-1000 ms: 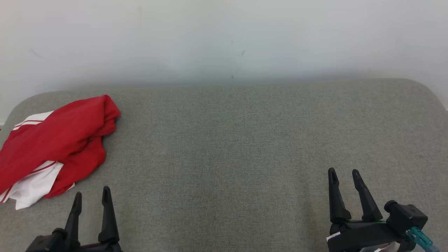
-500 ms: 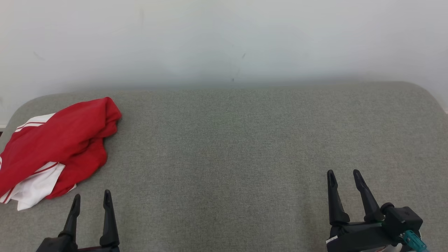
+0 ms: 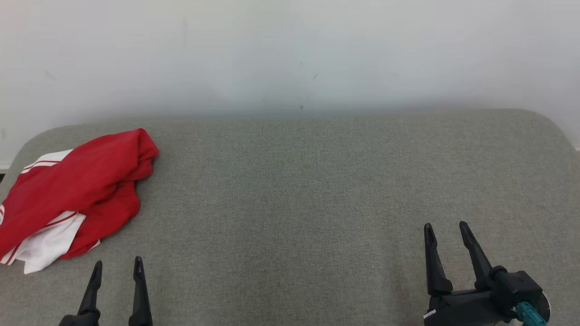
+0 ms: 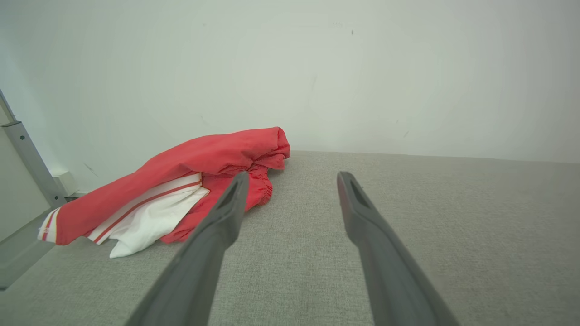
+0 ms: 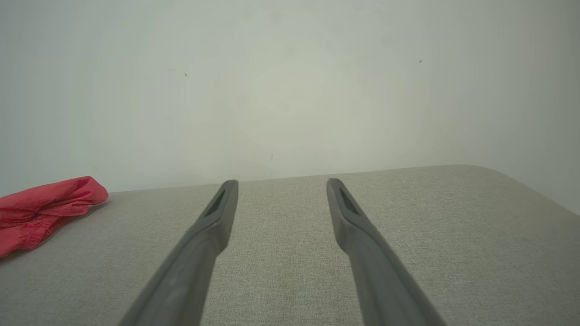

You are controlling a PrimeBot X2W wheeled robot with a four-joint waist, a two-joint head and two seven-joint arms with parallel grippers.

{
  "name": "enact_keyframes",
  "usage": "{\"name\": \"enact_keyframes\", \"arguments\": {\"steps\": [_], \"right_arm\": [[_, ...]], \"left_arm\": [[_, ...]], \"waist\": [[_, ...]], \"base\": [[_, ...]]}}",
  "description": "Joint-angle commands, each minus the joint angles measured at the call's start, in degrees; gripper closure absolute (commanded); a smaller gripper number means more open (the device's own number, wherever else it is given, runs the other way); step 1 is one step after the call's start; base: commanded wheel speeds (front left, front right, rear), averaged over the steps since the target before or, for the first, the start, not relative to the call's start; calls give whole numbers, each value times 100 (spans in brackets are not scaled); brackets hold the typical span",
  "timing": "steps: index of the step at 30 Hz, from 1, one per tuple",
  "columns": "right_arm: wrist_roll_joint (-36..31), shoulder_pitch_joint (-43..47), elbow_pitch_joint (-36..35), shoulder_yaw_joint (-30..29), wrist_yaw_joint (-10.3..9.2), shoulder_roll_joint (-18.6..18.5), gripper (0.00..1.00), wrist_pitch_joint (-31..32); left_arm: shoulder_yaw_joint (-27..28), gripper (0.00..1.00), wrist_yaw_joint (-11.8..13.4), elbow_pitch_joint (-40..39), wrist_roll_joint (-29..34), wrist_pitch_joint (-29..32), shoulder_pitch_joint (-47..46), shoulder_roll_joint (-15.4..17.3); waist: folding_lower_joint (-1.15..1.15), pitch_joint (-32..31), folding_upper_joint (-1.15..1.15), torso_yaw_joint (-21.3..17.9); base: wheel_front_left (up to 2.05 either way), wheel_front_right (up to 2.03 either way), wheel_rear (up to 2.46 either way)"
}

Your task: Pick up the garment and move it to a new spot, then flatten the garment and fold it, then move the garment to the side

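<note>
The garment [image 3: 77, 181] is a crumpled heap of bright red cloth with a slight sheen, bunched into soft folds and not spread flat. White panels edged with thin red stripes show at two places: one at its far left corner and one poking out from under the red at its near left. In the left wrist view the garment [image 4: 204, 158] shows a gathered, puckered hem at the end toward the fingers, and a rolled red fold on top. In the right wrist view only a red lobe of the garment [image 5: 41, 203] shows, at the left edge.

Under the garment is a grey cloth-covered table [image 3: 294, 190] with rounded far corners. The garment lies at the table's left end, and its left side runs out of the head view.

Behind the garment stands a plain pale wall [image 3: 290, 54]. To the garment's left, in the left wrist view, a grey metal post [image 4: 27, 158] rises.

Just on the near side of the garment, and a little to its right, the left gripper [image 3: 117, 267] hangs over bare table with its fingers spread apart, touching nothing. The left gripper [image 4: 293, 176] holds nothing. Well to the right of the garment, the right gripper [image 3: 445, 228] also has its fingers parted and empty; the right gripper [image 5: 282, 182] points at the wall.
</note>
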Motion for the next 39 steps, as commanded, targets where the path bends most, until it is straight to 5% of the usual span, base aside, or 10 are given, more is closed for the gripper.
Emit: {"name": "enact_keyframes", "arguments": {"steps": [1,39], "right_arm": [[-144,60,11,-12,-12,-1,0,-53],[97,-129,667,57,-12,0,0,-71]], "left_arm": [[22,0,21,19,151,-67,37,0],[110,0,96,338,-118,-28,-62,26]], "waist": [[0,-9,0,0],[0,-121,0,13]], "base": [[0,0,0],[0,0,0]]}}
